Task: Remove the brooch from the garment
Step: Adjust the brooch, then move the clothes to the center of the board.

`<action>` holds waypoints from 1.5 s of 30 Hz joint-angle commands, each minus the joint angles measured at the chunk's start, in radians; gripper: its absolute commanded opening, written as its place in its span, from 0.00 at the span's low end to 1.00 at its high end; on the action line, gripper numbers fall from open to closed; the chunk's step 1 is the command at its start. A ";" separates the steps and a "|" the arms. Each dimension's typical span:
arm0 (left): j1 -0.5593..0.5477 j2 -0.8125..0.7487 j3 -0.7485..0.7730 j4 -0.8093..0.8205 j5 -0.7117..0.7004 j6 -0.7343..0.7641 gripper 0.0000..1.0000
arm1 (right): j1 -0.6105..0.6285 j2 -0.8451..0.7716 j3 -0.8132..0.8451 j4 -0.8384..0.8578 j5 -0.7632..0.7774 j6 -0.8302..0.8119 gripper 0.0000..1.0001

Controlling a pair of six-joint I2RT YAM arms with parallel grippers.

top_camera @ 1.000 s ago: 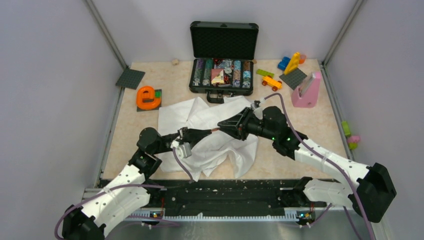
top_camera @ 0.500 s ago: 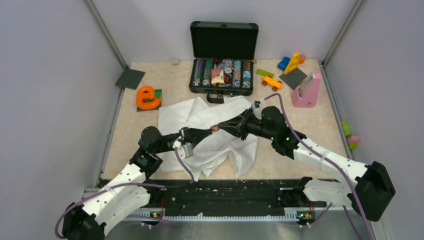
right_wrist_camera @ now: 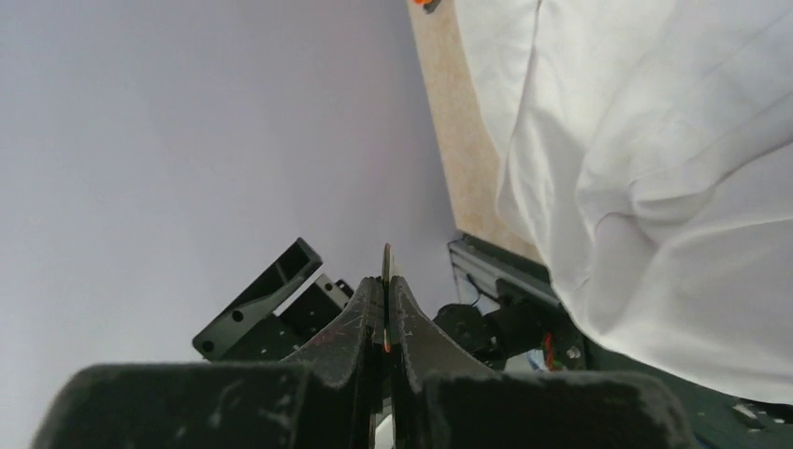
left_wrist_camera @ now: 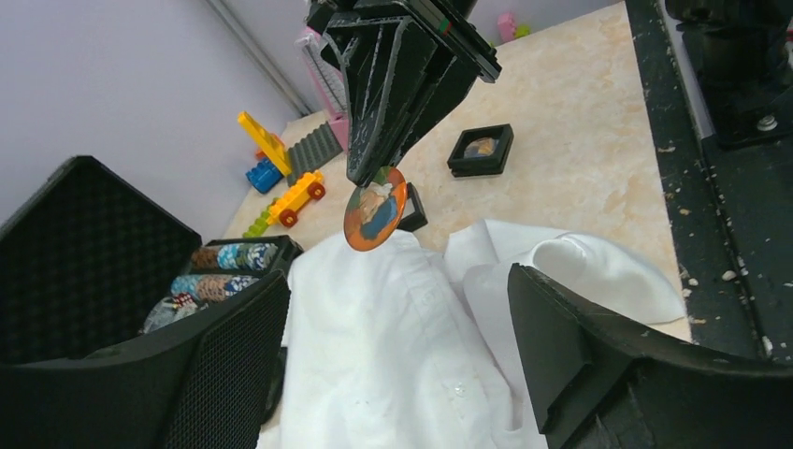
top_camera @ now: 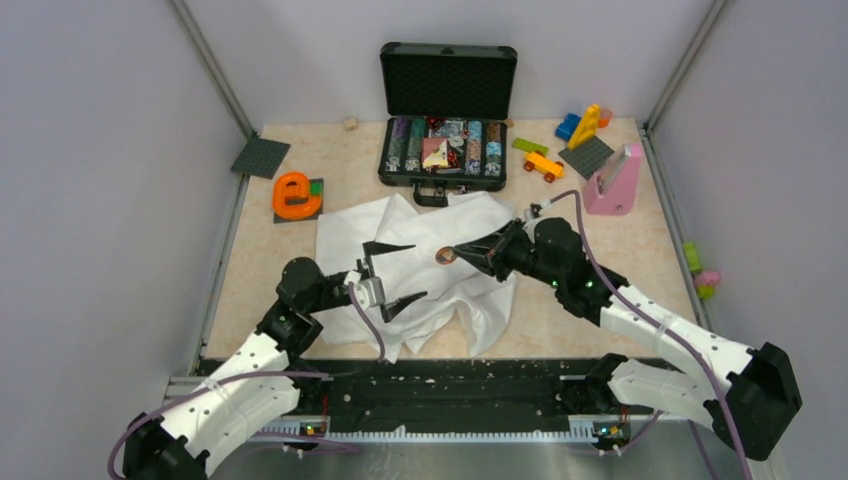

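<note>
Two pincers: the right pincer point(top_camera: 455, 254) was shut tight on the brooch point(top_camera: 441, 256). The left pincer point(top_camera: 420, 270) was spread wide with nothing in it.
Brooch: a small orange-brown disc, pinched by its upper edge. It hung in the air over the shirt point(top_camera: 350, 235), and the left wrist view showed a gap beneath it.
Why held so: my judgement is that the edge grip let the right pincer take the brooch from the left one. The raised hold kept it from snagging.
Left pincer's post: high over the shirt and facing the brooch, probably placed to hand over the brooch.
Shirt: white and crumpled, lying on the table point(top_camera: 640, 240) between the two arms.
Around: an open black case point(top_camera: 445, 150) stood behind the shirt, and an orange letter point(top_camera: 292, 194) lay to the left. A toy car point(top_camera: 543, 164) and a pink stand point(top_camera: 612, 185) sat at the right rear. A small black box point(left_wrist_camera: 481, 150) lay beyond the shirt.
In the way: the left pincer's open jaws flanked the space just in front of the brooch. The case stood close behind. Bare table to the right looked unobstructed.
</note>
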 commanded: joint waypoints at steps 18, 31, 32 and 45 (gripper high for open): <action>-0.008 0.517 0.148 0.161 0.144 -1.151 0.99 | -0.073 -0.513 -0.080 -0.437 0.542 -0.619 0.00; -0.269 0.639 0.444 -0.564 -0.511 -0.696 0.99 | -0.073 -0.516 -0.106 -0.463 0.549 -0.614 0.00; -0.273 0.647 0.450 -0.579 -0.532 -0.690 0.99 | -0.073 -0.516 -0.103 -0.462 0.548 -0.615 0.00; -0.215 0.704 0.451 -0.625 -0.737 -0.742 0.06 | -0.079 -0.499 -0.122 -0.414 0.496 -0.655 0.00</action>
